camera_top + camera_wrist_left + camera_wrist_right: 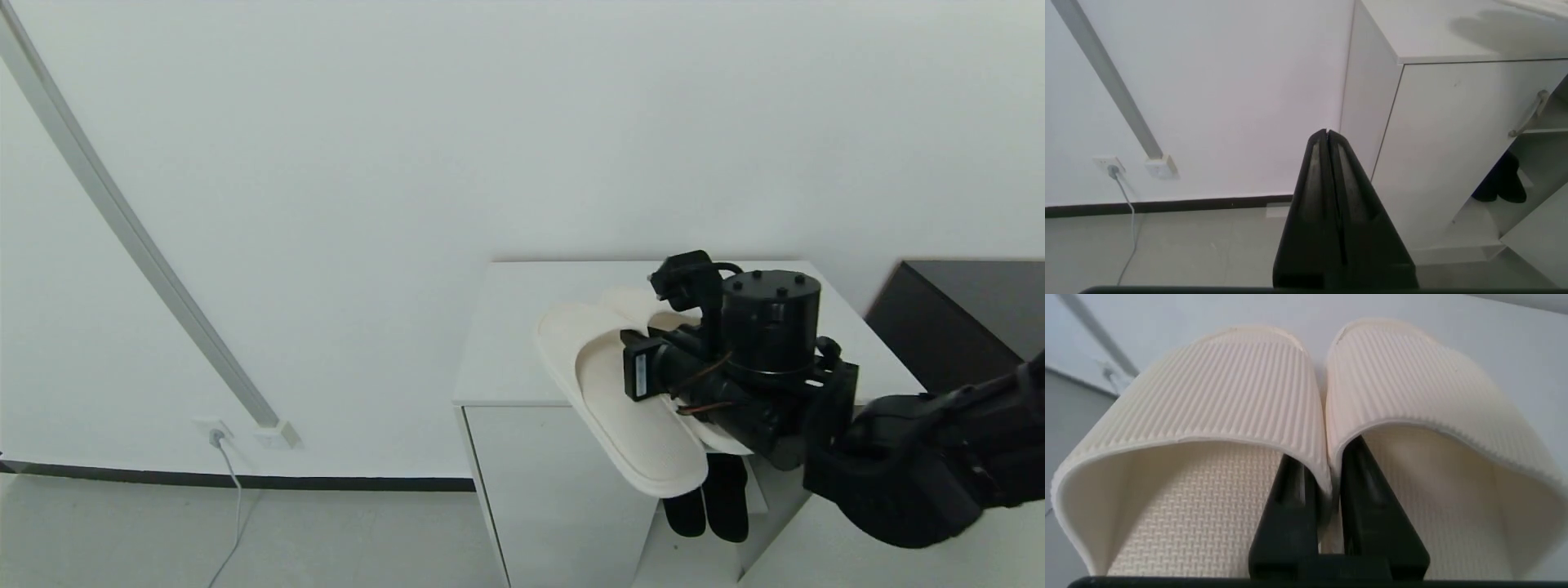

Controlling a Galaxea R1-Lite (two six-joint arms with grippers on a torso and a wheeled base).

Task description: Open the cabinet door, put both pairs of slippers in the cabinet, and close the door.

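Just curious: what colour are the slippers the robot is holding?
The slippers are cream-white with ribbed straps, clearest in the right wrist view.

R wrist [771,322]: I see blk cylinder, screws on top.
Cables [702,407]: thin, brown.
Label [641,374]: white.
L fingers [1319,204]: blk, flat.

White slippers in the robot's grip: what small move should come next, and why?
Probably lower the white slippers toward the open cabinet compartment. The right gripper is shut on them up by the cabinet's top, while the black slippers already sit inside below.
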